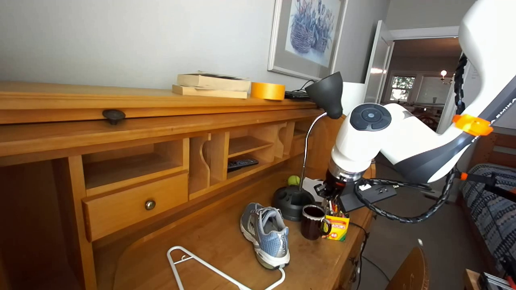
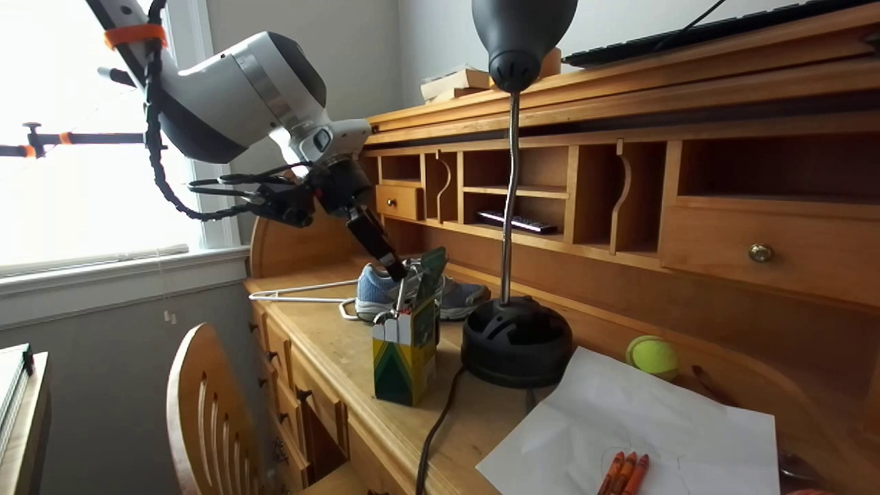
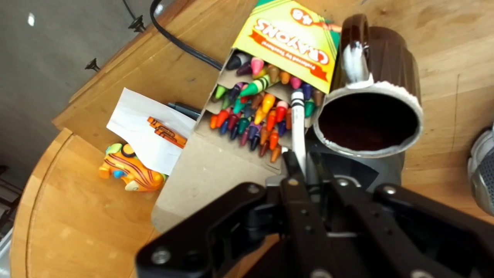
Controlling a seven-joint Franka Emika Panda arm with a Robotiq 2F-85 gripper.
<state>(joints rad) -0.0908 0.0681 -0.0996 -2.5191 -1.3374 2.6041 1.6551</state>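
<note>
Currently grasping a white crayon (image 3: 298, 123) in the gripper (image 3: 305, 164), with jaws pinched almost together. In the wrist view, can follow that crayon from the fingertips toward twelve o'clock, over the open crayon box (image 3: 287, 42); cannot tell whether seated among the packed crayons (image 3: 266, 106) or held just above. Just beside the box, at two o'clock from the fingertips, can see a brown mug (image 3: 393, 58); well apart at three, a grey-blue shoe (image 3: 484, 170); at nine, an orange toy (image 3: 133, 170) beside white paper (image 3: 131, 112) bearing orange crayons (image 3: 166, 133). In an exterior view, at three o'clock from the box, find the black lamp base (image 2: 517, 344) near and the tennis ball (image 2: 652, 356) farther off.
</note>
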